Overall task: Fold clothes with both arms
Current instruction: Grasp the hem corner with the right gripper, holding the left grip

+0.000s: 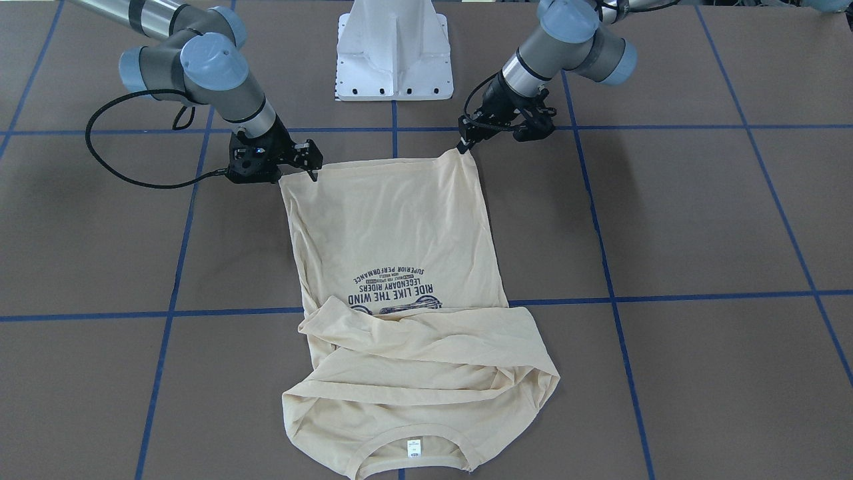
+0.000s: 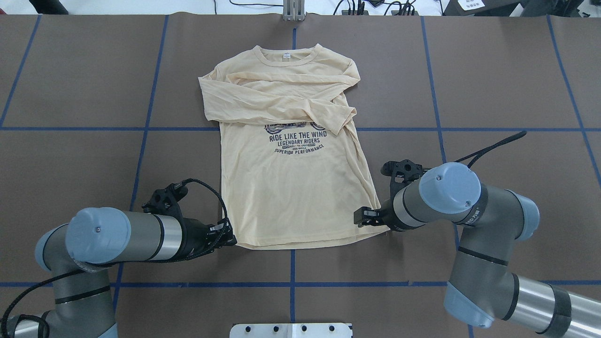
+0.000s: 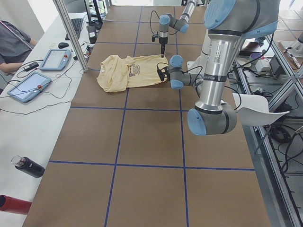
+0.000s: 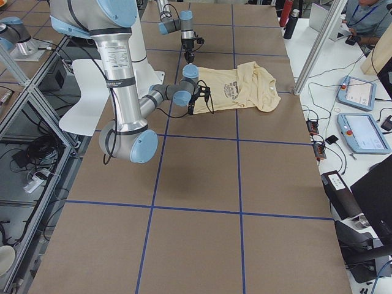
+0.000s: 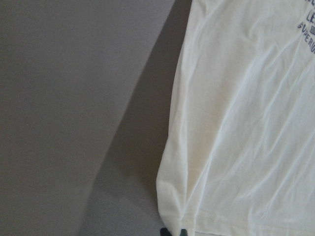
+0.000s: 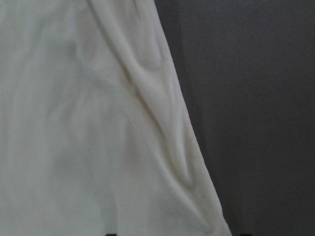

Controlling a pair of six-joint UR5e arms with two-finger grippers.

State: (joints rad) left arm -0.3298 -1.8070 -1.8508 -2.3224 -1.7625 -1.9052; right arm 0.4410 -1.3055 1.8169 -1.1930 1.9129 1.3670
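Left gripper [image 1: 461, 145]: closed, pinching one hem corner of shirt [image 2: 296, 188].
Right gripper [image 1: 312, 160]: spread wide around other hem corner.
Shirt: cream, navy print up, flat mid-table [image 2: 94, 164], long sleeves crossed over chest, neck farthest from robot.

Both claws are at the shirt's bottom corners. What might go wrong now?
The left gripper seems to pinch its hem corner of the shirt, but whether the right gripper holds is unclear, so one corner might slip and the fold go crooked. The sleeves lie loosely crossed over the chest and could shift if the hem is carried over them.
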